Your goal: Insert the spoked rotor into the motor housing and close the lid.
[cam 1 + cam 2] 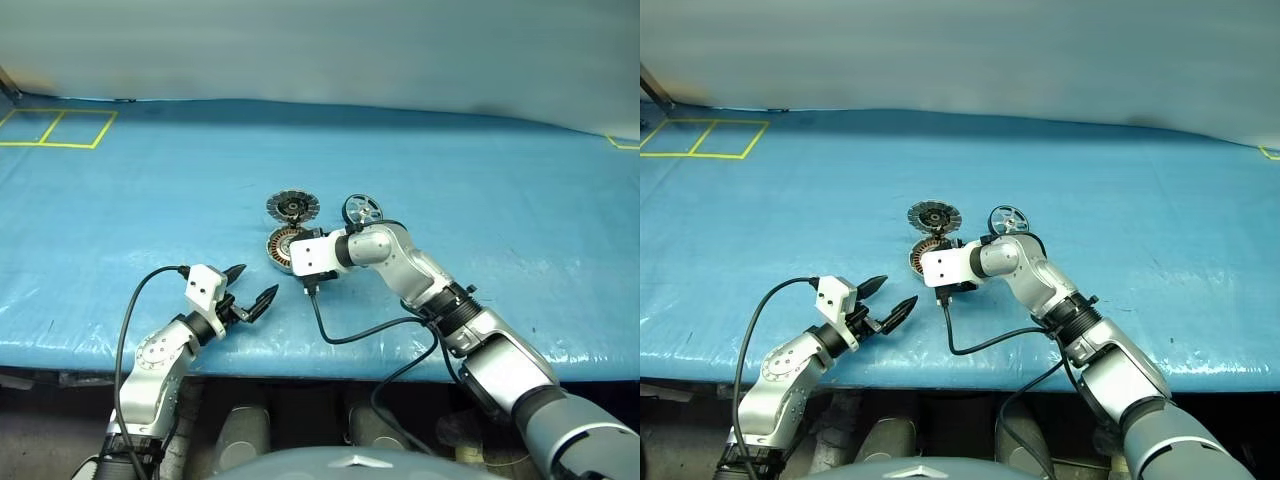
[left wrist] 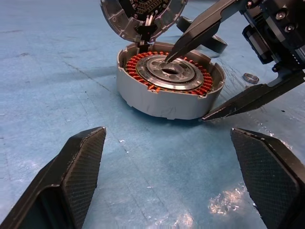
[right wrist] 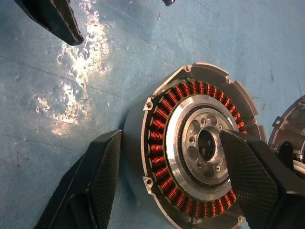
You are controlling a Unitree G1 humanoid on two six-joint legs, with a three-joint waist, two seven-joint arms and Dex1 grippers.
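Over motor housing [image 2: 170,88], right tool [image 3: 167,183] straddles wall, prob. touching.

The motor housing [image 2: 169,88] lies flat on the blue worktop [image 1: 120,200], a grey-walled round shell with a ring of copper-orange windings around a silver hub. The lid [image 1: 292,207], grey with a notched rim and dark centre, sits just behind it, joined by wires. The spoked rotor [image 1: 361,211], dark-rimmed with silver spokes, stands tilted beside the lid.
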